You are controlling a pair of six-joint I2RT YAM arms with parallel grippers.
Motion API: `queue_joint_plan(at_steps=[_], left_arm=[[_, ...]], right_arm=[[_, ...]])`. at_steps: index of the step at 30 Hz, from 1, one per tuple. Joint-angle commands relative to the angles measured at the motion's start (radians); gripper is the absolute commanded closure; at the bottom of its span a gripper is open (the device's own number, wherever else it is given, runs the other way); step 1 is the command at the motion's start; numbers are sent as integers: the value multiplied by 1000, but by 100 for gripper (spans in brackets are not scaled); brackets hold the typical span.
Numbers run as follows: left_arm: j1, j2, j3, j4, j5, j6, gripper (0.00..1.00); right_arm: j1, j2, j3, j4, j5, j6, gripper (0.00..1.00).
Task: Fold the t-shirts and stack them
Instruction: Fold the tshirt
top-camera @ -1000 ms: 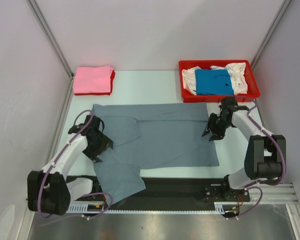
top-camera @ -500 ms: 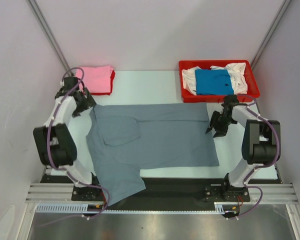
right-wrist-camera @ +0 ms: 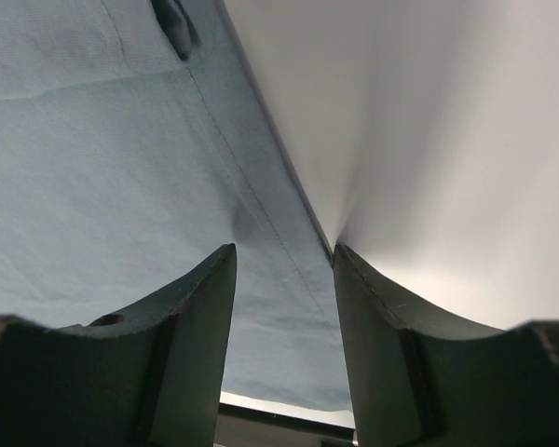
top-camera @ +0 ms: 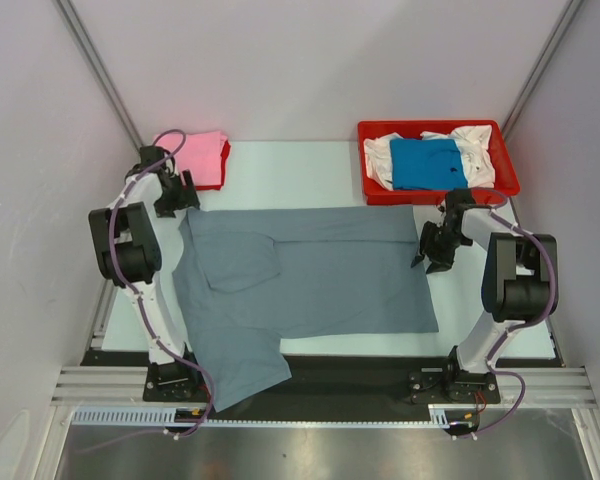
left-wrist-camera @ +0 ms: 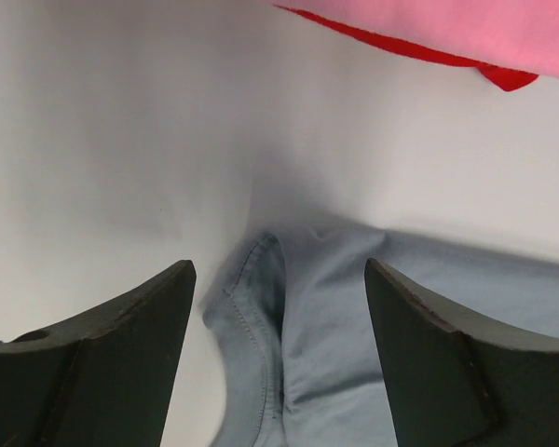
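Observation:
A slate grey t-shirt [top-camera: 320,275] lies spread flat across the table, its near left part hanging over the front edge. My left gripper [top-camera: 180,203] is open at the shirt's far left corner; in the left wrist view [left-wrist-camera: 278,270] the grey hemmed corner [left-wrist-camera: 261,317] lies between the jaws. My right gripper [top-camera: 428,256] is open at the shirt's right edge; in the right wrist view [right-wrist-camera: 284,256] the grey hem [right-wrist-camera: 261,214] runs between the jaws. A folded pink t-shirt [top-camera: 192,158] lies on a red one [top-camera: 223,165] at the far left.
A red plastic tray [top-camera: 438,195] at the far right holds a bright blue t-shirt [top-camera: 425,163] on white ones [top-camera: 475,150]. The pink shirt [left-wrist-camera: 466,19] and the red shirt [left-wrist-camera: 419,51] lie just beyond my left gripper. Bare white table [top-camera: 300,180] lies between stack and tray.
My left arm has swung from the shirt's near left side to its far left corner beside the pink stack. The right gripper has shifted slightly along the right edge.

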Motion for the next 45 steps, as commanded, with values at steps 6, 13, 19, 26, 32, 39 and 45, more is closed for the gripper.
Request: queue_joint_plan(at_steps=[6,13,19,26,32,39,45], left_arm=[[-14,49,46,29,42,48,35],[-37,63,50,46,50,40,61],[-42,50,52,94,44,8,82],[-52,109,116,178,53,-44,100],[-80,168,228,217,80,-70,100],[-137,294,433,172,107,-77,100],[-154,272,515,92,12,-81,50]], right_arm=[[19,66,38,22,57,-14,54],[36,66,26,31,82,1,69],[22,63,7,35,96,36,92],[-9,10,-130,74,67,135,100],[-36,-69,-230,77,63,191,100],[-79,-199,-315,58,93,241,100],[-95,-208,-264,17,91,161,96]])
